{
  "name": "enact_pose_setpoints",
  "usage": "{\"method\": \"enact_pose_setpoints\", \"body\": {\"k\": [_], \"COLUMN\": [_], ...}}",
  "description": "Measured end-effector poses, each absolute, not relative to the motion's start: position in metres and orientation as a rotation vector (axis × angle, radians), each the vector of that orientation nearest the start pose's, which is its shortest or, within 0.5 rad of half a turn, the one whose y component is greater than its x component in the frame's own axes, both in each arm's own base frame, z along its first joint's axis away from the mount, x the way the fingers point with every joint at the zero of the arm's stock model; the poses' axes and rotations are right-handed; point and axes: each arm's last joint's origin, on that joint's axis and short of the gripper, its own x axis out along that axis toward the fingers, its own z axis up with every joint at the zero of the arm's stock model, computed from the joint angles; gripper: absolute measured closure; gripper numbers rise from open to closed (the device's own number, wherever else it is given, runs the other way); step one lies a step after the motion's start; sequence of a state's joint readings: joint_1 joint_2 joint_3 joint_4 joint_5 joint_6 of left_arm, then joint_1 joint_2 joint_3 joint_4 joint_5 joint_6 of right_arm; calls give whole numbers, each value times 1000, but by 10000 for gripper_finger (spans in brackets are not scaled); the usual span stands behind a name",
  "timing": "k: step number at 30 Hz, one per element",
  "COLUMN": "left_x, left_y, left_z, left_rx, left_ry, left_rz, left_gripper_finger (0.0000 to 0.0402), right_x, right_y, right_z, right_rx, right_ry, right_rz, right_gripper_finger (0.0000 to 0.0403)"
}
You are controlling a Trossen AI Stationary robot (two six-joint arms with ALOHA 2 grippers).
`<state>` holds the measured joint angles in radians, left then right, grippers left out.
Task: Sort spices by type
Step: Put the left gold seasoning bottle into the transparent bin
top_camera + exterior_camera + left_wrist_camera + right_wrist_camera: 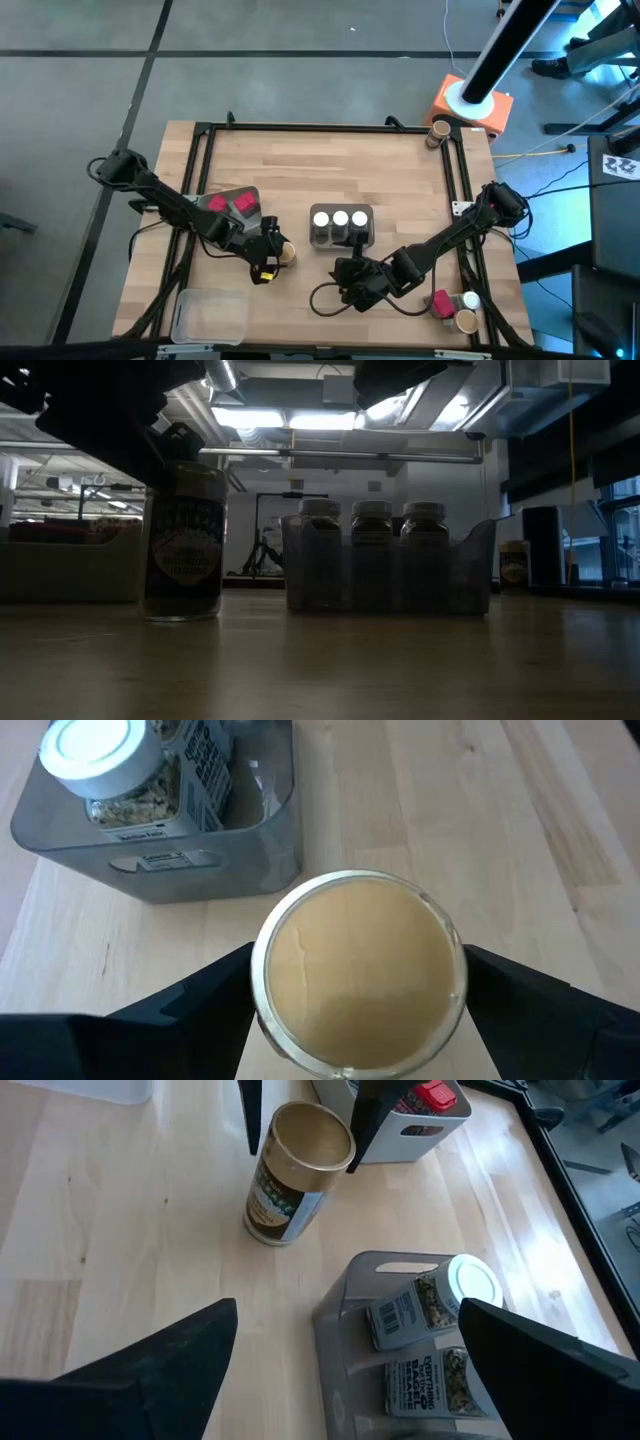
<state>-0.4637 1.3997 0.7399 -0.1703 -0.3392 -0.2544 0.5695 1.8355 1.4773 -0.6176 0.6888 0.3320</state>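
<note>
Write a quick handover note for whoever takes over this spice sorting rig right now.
Left pincer: fingers on either side of a tan-lid jar standing on the table left of the middle tray; whether it grips is unclear.
Right pincer: open, empty, high over the table just in front of the middle tray.
Done: three white-lid jars in the middle tray; two red packets in the left tray.
Left: the tan-lid jar at the left pincer; a red packet, a white-lid jar and a tan-lid jar loose at the front right corner; another tan-lid jar at the back right. Empty tray front left.
</note>
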Motion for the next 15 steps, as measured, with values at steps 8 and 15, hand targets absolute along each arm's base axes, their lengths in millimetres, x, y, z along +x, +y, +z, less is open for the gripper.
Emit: {"method": "enact_pose_setpoints", "body": {"k": [8, 15], "left_x": [246, 241], "left_y": [-113, -120], "left_z": [189, 198], "left_rx": [106, 129], "left_ry": [773, 792], "left_rz": [-28, -57], "left_gripper_finger": [146, 146], "right_x": [340, 340], "right_y": [196, 196], "right_z": [255, 255], "right_rx": [-243, -243], "right_ry": [733, 733], "right_rz": [-234, -234], "right_gripper_finger": [24, 24]}}
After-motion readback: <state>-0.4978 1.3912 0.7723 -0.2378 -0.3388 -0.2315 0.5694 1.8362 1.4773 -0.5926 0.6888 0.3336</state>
